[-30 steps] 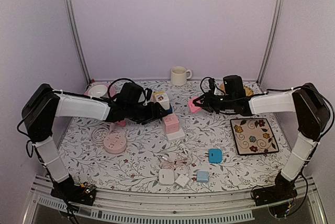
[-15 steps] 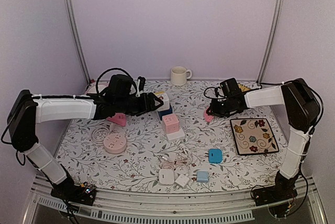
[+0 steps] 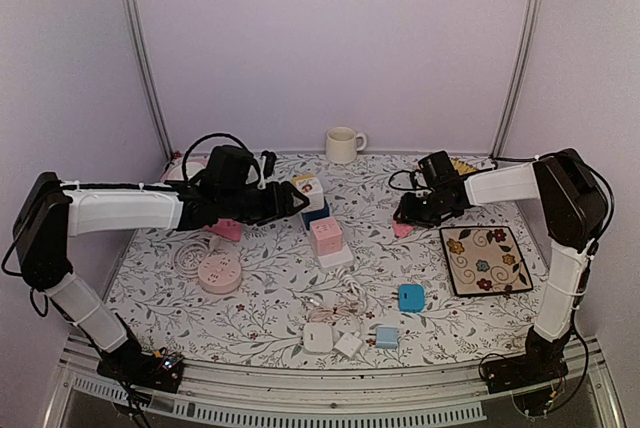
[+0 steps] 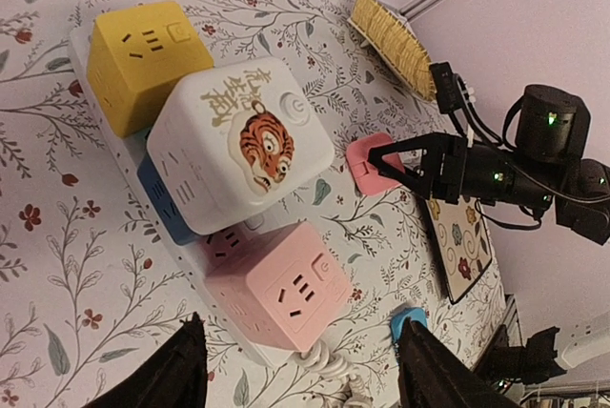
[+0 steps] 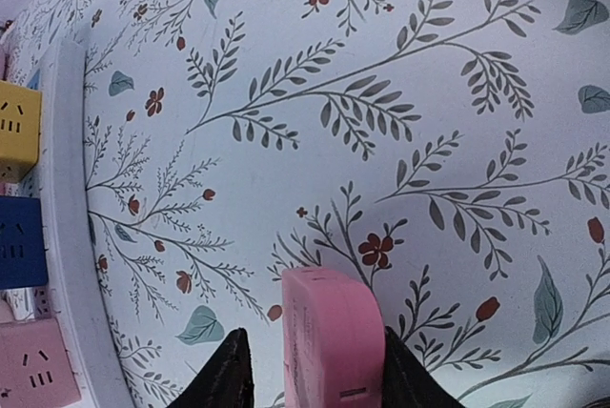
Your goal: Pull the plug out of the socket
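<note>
Right gripper (image 5: 310, 356) straddles the pink plug (image 5: 329, 327), jaws slack (gap on one side). Left gripper (image 4: 303, 327) hovers wide open near the pink cube socket (image 4: 276, 294).

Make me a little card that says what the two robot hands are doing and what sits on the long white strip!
Left gripper: open, holding nothing, pointed at the cubes
Right gripper: open, one finger on each side of the pink plug, with a gap showing on one side
Power strip: carries the yellow cube, tiger cube, blue cube and pink cube
Pink plug: away from the strip, on the flowery table
</note>
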